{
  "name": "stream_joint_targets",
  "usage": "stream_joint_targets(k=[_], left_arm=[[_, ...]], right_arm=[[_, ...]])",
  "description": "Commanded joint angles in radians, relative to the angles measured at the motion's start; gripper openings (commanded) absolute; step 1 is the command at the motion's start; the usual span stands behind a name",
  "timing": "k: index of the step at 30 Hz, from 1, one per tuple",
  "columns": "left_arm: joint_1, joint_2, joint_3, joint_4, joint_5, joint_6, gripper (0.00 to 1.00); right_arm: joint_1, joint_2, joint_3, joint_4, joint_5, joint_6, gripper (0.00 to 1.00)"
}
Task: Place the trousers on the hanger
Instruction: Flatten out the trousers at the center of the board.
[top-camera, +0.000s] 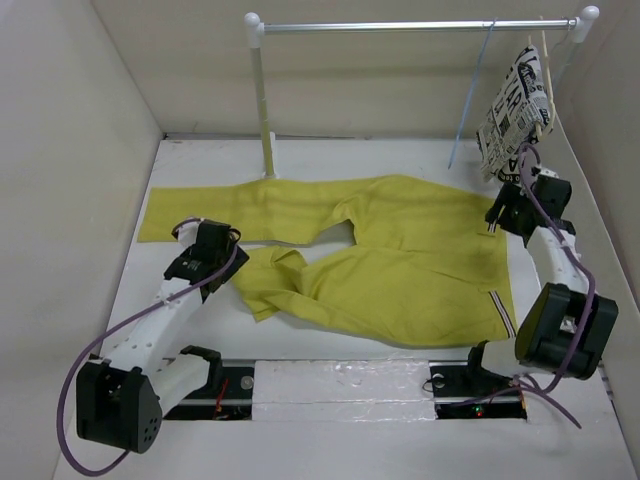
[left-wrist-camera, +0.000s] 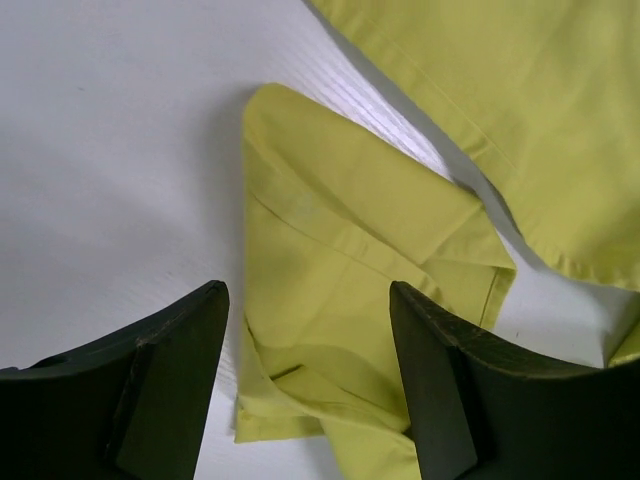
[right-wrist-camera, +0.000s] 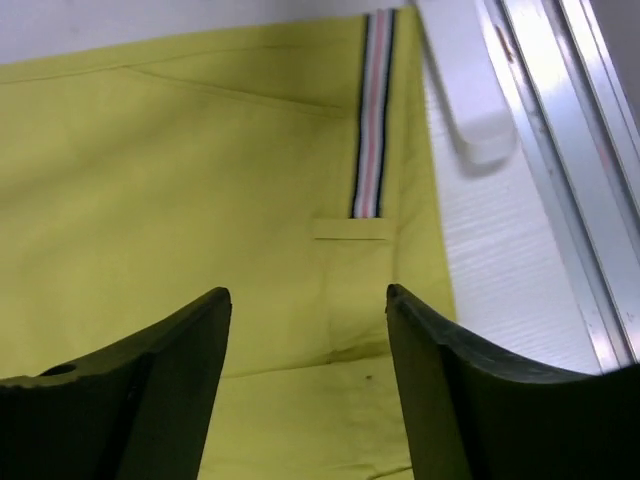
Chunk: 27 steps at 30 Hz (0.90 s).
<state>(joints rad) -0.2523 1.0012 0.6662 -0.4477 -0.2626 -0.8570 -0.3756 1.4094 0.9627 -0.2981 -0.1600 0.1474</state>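
Note:
The yellow trousers (top-camera: 380, 260) lie spread flat on the white table, waist at the right, one leg stretched to the far left, the other crumpled near the left arm. My left gripper (top-camera: 200, 255) is open just above the folded leg end (left-wrist-camera: 330, 290), nothing between the fingers. My right gripper (top-camera: 497, 222) is open over the waist (right-wrist-camera: 250, 220), near the striped trim band (right-wrist-camera: 370, 130), and holds nothing. The thin light-blue hanger (top-camera: 470, 100) hangs by its hook from the rail (top-camera: 410, 25) at the back right.
A pale wooden hanger with newspaper-print cloth (top-camera: 520, 110) hangs at the rail's right end, just behind my right arm. The rail's white post (top-camera: 262, 100) stands behind the trousers. Beige walls close in left, back and right.

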Motion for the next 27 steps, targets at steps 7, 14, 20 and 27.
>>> stream_joint_targets(k=[7, 14, 20, 27], left_arm=[[0.015, 0.028, -0.094, 0.001, 0.022, -0.143, 0.63], [0.015, 0.124, -0.091, 0.153, -0.045, -0.106, 0.65], [0.015, 0.220, -0.077, 0.198, -0.070, -0.116, 0.54], [0.015, 0.266, -0.010, 0.175, -0.109, -0.099, 0.10]], right_arm=[[0.318, -0.361, -0.220, 0.059, -0.166, -0.063, 0.29], [0.948, -0.336, -0.226, 0.088, -0.317, -0.135, 0.42], [1.227, -0.084, -0.063, 0.129, -0.214, -0.201, 0.73], [1.307, 0.238, 0.125, 0.143, -0.167, -0.252, 0.70]])
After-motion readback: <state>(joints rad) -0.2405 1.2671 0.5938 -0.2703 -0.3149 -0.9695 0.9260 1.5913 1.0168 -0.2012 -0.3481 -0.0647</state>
